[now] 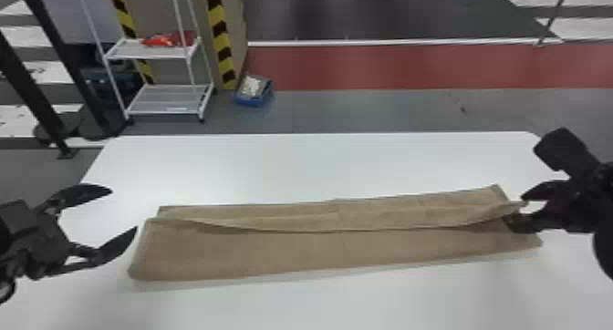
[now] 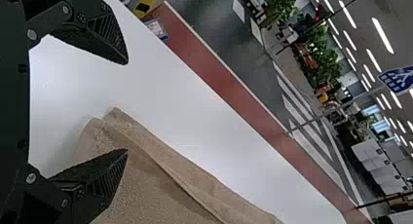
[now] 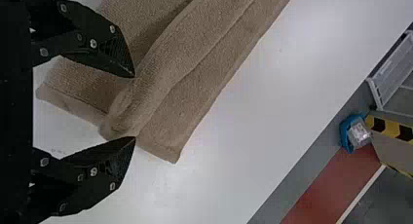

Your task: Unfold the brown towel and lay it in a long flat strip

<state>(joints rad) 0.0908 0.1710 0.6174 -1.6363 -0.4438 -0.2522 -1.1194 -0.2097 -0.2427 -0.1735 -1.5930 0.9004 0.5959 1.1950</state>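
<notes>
Towel (image 1: 319, 254) lies long across the table (image 1: 319, 165), at 6 o'clock in the head view.
Table stretches past its far edge toward 12 and its near edge toward 6. Left gripper (image 1: 124, 210), at 8 o'clock, has fingers spread beside the towel's end; right gripper (image 1: 514, 209), at 4, has fingers apart around the fold's end.
</notes>
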